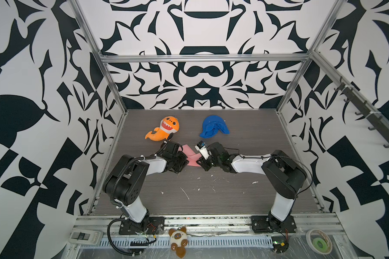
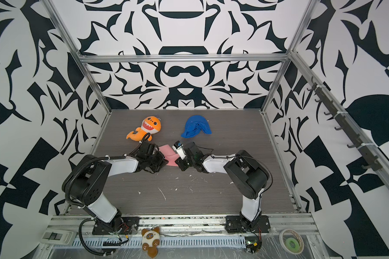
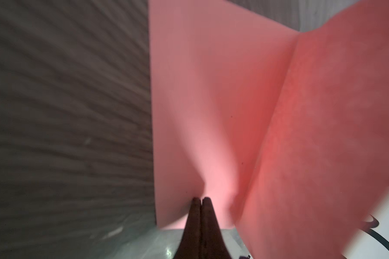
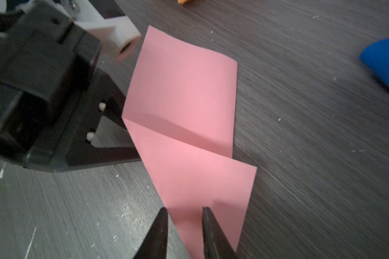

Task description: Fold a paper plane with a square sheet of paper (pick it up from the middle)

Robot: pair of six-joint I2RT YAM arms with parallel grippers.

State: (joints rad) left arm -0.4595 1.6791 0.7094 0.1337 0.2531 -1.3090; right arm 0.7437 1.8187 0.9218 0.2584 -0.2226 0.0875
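So the pink sheet (image 1: pixel 191 162) sits mid-worktop (image 1: pixel 211 190), right between the two arms and nearer the camera than the orange shark plush (image 1: pixel 164 129) and the blue cloth (image 1: pixel 214 126). It's partly folded, and its long axis runs roughly front to back on a slight slant: far end toward the shark, near end by the right arm.

In both top views the arms cover most of the sheet (image 2: pixel 166 149), so you only get a couple of pink slivers. The right wrist view is way better. There the sheet (image 4: pixel 184 89) has a diagonal crease with the far part bowed, and the right fingers (image 4: pixel 157 233) stand a little apart over the near end, pinching nothing. The left fingers (image 4: pixel 112 154) reach in from the side.

The left wrist view shows what that one hides: the left fingers (image 3: pixel 195 219) are pressed tight together on the sheet's (image 3: pixel 211 101) edge, with a flap standing up beside them.
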